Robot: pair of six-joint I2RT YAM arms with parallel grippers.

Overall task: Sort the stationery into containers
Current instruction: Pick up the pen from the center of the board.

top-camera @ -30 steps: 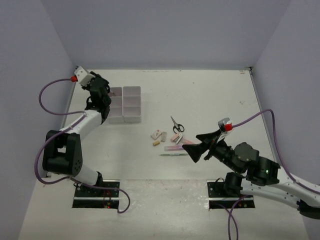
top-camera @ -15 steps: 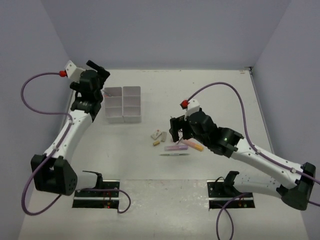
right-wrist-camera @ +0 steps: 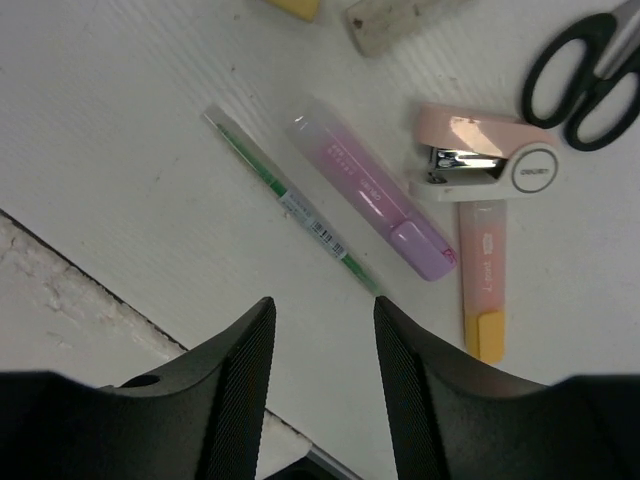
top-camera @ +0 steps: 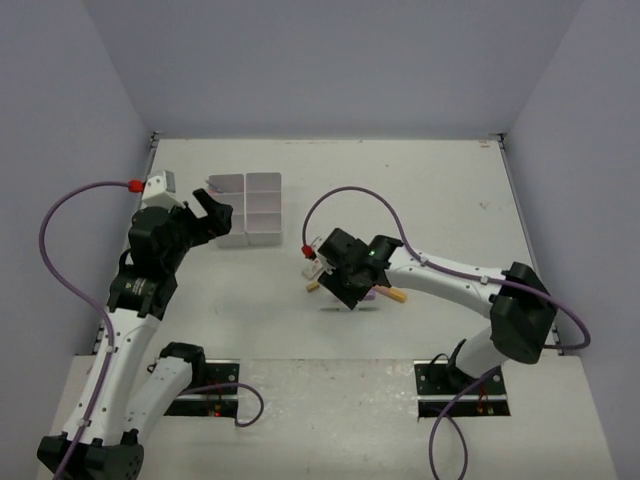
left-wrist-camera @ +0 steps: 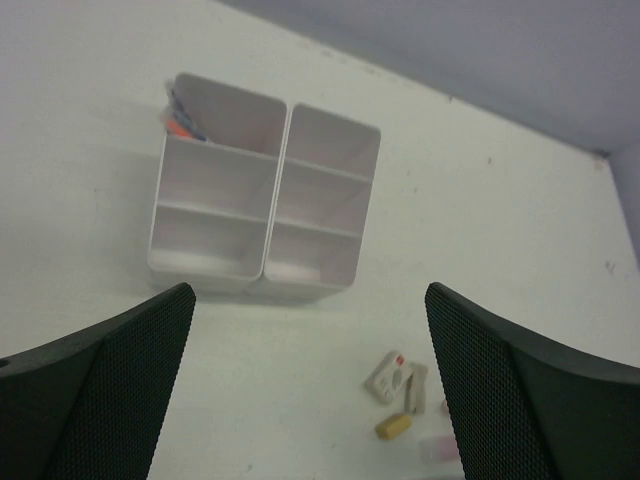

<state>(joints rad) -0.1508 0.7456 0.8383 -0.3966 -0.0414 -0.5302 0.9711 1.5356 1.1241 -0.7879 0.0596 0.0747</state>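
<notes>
1. Since the earlier frames the right arm has come down from higher above the table, and the right gripper (right-wrist-camera: 322, 310) now hangs low over the loose stationery. The left arm has pulled back from the far-left corner of the tray (left-wrist-camera: 210, 270) towards the near side.
2. The left gripper (left-wrist-camera: 308, 292) has its fingers spread wide, holds nothing and faces the tray from the near side.
3. The right gripper's fingers stand part-way apart with nothing between them, so nothing is gripped yet.
4. A few pens (left-wrist-camera: 180, 118) already lie in the tray's far-left compartment. The other five compartments look bare.
5. The green pen (right-wrist-camera: 290, 200) lies flat on the table (top-camera: 420, 190), its near end just beyond the right fingertips. The purple marker (right-wrist-camera: 370, 190) lies close alongside it. The pink-orange marker (right-wrist-camera: 483, 280) and a pink stapler (right-wrist-camera: 480, 160) lie just past that.
6. My judgement is that the green pen is the target. It looks light, stiff, very thin and probably slick, so it could roll or skid away as the jaws close.
7. The best hold is across the barrel near its middle, fingertips down on the table and square to the pen. It should be kept clear of the purple marker, which is near enough to be caught by mistake.
8. The erasers (left-wrist-camera: 392, 378) lie apart from the pens, on the side towards the tray.
</notes>
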